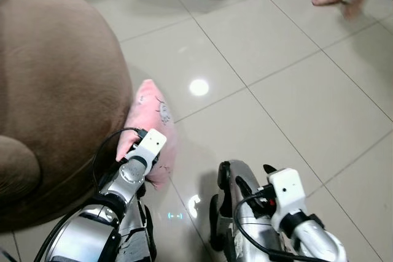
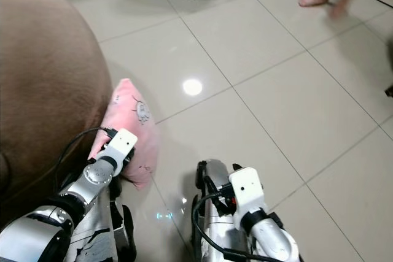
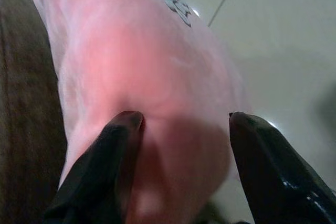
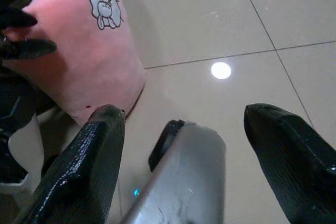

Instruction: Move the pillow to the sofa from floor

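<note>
Brown sofa (image 1: 49, 78) at left; pink pillow (image 1: 153, 115) on the floor tiles (image 1: 276, 108), propped against the sofa's side. Left gripper (image 3: 181, 124) spread, fingers pressing the pillow's near end, probably not clamped yet. Right gripper (image 4: 184, 129) open, idle, low over the floor. Step: grasping. Next: close, lift, swing onto the sofa.

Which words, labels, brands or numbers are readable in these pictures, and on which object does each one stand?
None are readable.
The pink pillow carries only a small cartoon animal print, no letters.
The left gripper and right gripper show no legible marking.
</note>
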### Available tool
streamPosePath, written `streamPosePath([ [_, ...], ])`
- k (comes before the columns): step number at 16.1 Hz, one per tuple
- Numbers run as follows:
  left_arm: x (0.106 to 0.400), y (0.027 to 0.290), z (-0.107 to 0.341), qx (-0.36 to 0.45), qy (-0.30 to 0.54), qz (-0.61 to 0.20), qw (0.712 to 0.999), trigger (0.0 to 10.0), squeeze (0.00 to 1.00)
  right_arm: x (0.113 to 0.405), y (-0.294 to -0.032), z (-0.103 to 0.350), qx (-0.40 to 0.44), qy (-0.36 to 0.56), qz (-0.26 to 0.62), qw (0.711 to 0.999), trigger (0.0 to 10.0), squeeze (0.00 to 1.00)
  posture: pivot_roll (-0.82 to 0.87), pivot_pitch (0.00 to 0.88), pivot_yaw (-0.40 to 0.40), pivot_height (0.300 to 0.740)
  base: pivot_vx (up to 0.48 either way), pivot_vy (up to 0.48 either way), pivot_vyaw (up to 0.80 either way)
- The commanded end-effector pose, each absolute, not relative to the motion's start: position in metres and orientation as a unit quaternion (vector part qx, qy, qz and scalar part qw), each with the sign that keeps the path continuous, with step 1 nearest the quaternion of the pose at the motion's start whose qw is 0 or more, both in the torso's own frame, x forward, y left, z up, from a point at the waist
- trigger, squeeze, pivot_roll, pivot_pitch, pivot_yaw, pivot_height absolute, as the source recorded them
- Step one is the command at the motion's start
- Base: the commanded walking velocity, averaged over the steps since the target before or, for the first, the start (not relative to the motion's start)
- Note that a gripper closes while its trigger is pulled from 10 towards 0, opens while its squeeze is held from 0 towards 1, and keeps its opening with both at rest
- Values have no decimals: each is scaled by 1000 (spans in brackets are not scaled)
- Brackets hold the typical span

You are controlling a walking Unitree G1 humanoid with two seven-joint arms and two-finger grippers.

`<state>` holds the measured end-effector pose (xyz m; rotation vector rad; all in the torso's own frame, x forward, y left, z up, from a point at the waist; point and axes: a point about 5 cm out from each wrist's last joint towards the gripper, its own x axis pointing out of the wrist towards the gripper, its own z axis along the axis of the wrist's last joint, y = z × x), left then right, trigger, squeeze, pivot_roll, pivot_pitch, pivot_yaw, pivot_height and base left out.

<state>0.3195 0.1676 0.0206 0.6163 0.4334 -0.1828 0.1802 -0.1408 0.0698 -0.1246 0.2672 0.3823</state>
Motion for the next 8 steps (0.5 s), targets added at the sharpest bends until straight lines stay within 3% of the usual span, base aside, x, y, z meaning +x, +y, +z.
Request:
streamPosePath([
  [1,316,170,17,321,212,-74,920,10000,1000,172,-140,68,-69,149,205,965,10000,0,-182,340,-97,540,0,0,0],
  [5,326,169,31,338,161,-41,927,10000,1000,168,-142,73,-72,149,207,964,10000,0,-201,339,-93,540,0,0,0],
  [6,326,171,30,375,170,-44,910,10000,722,166,-142,75,-72,151,205,964,10000,0,-205,335,-91,540,0,0,0],
  [7,326,172,29,384,174,-47,906,10000,35,166,-142,75,-73,152,206,964,10000,0,-205,334,-90,540,0,0,0],
  [8,323,172,25,379,194,-57,903,10000,0,165,-142,75,-73,154,207,963,10000,0,-206,332,-90,540,0,0,0],
])
